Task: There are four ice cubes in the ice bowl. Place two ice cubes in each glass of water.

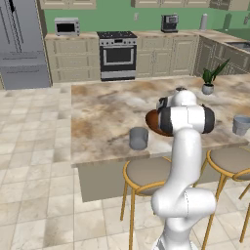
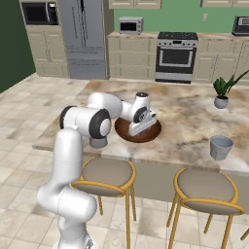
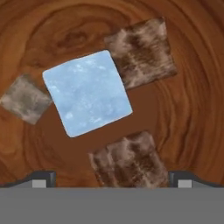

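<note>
Hand (image 3: pixel 112 177) low inside ice bowl (image 3: pixel 192 109), fingers spread wide, gripping nothing. Pale blue ice cube (image 3: pixel 87 92) on bowl floor, three brownish cubes around it. Bowl mid-worktop (image 1: pixel 107 107); glasses (image 1: pixel 138 138) (image 1: pixel 240 124) either side.

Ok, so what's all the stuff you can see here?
ice cubes: four, one pale blue, three grey-brown, in bowl
ice bowl: one, reddish-brown, on counter
glasses: two, grey-blue, either side of bowl
plant pot: one, grey, counter's far side
counter: one, marbled beige, centre
stools: two, tan, before counter
stove: one, silver, back wall
arm: one, white, over bowl
gripper: one, dark, open above cubes
</note>
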